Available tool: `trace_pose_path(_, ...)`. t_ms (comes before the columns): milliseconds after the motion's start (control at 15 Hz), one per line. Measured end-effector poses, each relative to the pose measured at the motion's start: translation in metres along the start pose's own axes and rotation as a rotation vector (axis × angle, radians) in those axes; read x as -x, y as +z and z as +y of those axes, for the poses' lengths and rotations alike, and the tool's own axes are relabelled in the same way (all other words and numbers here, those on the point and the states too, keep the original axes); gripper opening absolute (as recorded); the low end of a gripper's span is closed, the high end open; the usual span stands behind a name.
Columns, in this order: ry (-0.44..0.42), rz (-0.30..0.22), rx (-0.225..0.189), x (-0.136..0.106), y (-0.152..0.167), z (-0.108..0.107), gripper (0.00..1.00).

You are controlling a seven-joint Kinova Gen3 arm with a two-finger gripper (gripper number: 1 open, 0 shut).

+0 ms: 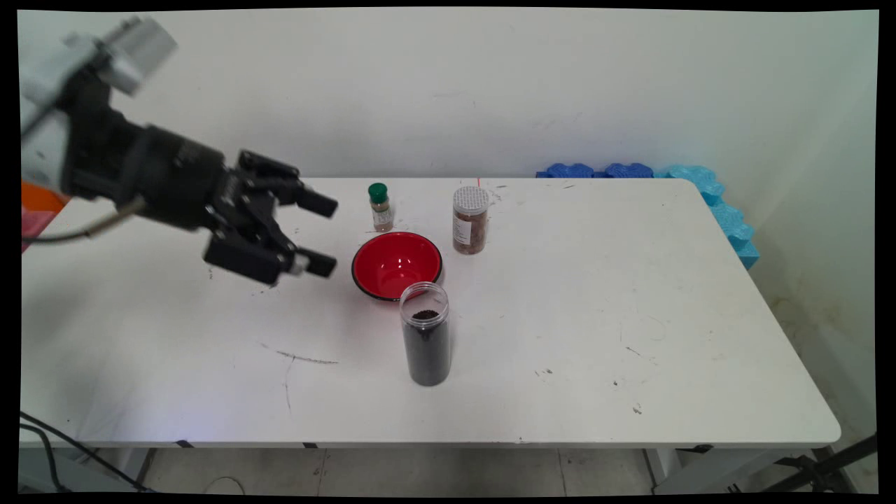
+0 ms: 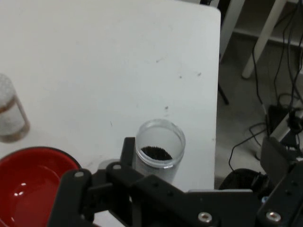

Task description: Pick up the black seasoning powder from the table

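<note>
Red bowl (image 1: pixel 396 265) nearest the empty, spread gripper (image 1: pixel 323 234), mid-surface; uncapped dark-filled jar (image 1: pixel 425 334) toward near edge; green-capped bottle (image 1: pixel 379 207), white-lidded jar (image 1: pixel 470 219) behind.

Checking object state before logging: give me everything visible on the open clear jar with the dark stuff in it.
The open jar is a tall, clear cylinder, plastic by its look, with no lid and a ringed neck. Dark, fine granules fill it nearly to the neck. It stands upright on the white table, just in front of the red bowl; whether they touch is unclear. Nothing else contacts it. The gripper hangs open, left of the bowl and away from the jar.
</note>
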Motion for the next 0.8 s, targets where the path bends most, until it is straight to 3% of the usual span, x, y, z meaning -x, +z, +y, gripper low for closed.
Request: trace_pose_path(800,-0.02,-0.082,-0.056,0.059,0.067,0.011,1.0)
